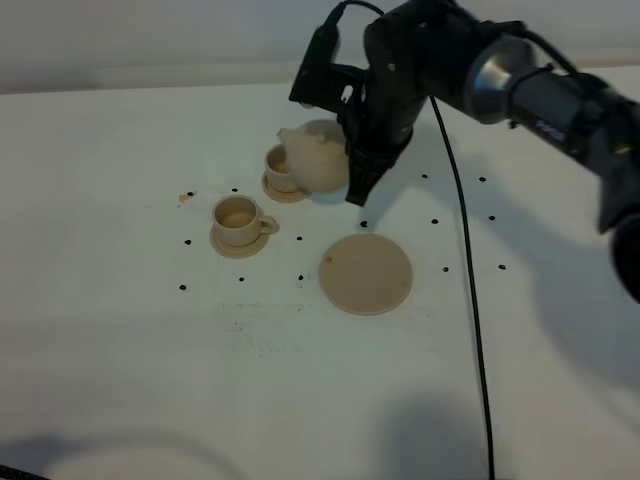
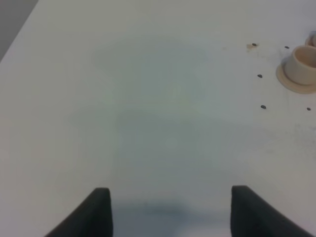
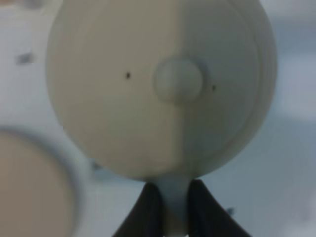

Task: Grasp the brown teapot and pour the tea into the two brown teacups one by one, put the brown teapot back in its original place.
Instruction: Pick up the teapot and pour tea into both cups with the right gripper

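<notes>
My right gripper (image 1: 352,160) is shut on the handle of the brown teapot (image 1: 318,156) and holds it tilted, spout toward the far teacup (image 1: 279,166) on its saucer. The right wrist view shows the teapot's lid side (image 3: 163,84) filling the frame, its handle pinched between my fingers (image 3: 148,210). The near teacup (image 1: 238,220) stands on its saucer, left of the round coaster (image 1: 366,273), which lies bare. The near teacup also shows in the left wrist view (image 2: 301,66). My left gripper (image 2: 170,212) is open and empty over bare table.
Small dark dots (image 1: 437,221) mark the white table (image 1: 120,380) around the cups and coaster. A black cable (image 1: 470,300) runs from the right arm down to the front edge.
</notes>
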You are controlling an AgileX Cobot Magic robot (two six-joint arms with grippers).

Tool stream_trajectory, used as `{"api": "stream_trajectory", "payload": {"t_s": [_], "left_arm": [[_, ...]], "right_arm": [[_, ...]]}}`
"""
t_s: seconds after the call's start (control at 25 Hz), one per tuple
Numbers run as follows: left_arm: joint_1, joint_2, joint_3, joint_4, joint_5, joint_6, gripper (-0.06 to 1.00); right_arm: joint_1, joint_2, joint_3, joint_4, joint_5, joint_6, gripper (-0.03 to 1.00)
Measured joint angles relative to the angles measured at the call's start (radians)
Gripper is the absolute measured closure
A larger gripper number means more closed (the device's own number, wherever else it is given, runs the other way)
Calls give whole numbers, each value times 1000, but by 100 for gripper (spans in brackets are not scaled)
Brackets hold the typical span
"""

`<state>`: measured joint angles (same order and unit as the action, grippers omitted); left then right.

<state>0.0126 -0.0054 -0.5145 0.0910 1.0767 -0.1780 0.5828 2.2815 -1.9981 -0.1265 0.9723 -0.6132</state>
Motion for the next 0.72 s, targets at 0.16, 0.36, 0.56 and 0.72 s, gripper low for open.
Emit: {"api": "stream_trajectory", "payload": {"t_s": [0.16, 0.36, 0.56, 0.72], "left_arm": [[0, 0, 0, 0, 0, 0, 45], [0, 0, 0, 0, 0, 0, 45], [0, 0, 0, 0, 0, 0, 45], [0, 0, 0, 0, 0, 0, 45]], "right_arm": [[1, 49, -73, -123, 1, 12, 87], [1, 85, -80, -236, -1, 10, 87], [18, 111, -81, -327, -15, 10, 87], [49, 123, -81, -429, -24, 10, 87]]}}
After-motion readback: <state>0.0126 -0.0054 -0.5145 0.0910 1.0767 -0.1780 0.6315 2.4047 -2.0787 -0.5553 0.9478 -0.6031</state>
